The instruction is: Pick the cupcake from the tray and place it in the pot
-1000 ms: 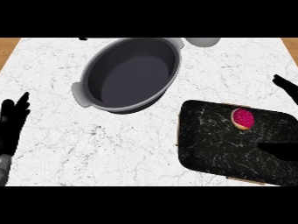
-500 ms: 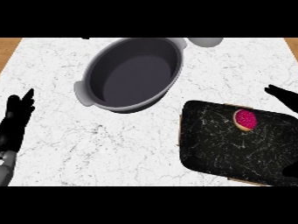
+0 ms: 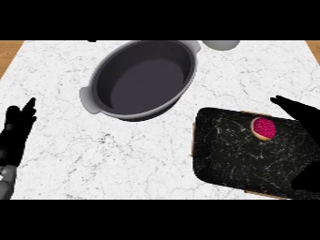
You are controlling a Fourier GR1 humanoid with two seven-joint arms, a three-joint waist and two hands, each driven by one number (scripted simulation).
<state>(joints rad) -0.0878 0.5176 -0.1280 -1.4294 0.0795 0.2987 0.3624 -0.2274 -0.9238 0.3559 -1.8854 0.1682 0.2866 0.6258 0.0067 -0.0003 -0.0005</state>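
Note:
A cupcake [image 3: 263,128] with pink top lies near the middle of the upper edge of a black marbled tray [image 3: 239,154] at the lower right of the counter. A grey oval pot [image 3: 143,78] with side handles stands empty at the upper middle. My right hand [image 3: 310,123] hovers open just right of the cupcake, its fingers pointing up-left, a small gap from it. My left hand [image 3: 13,136] rests open at the left edge, fingers up.
A white marble counter [image 3: 72,154] spans the view, with wooden floor beyond its left and right edges. A small grey round object [image 3: 220,44] sits behind the pot at the counter's back edge.
My right hand has slid leftward and down over the tray toward the cupcake. The left hand has barely shifted. Pot, tray and cupcake are where they were.

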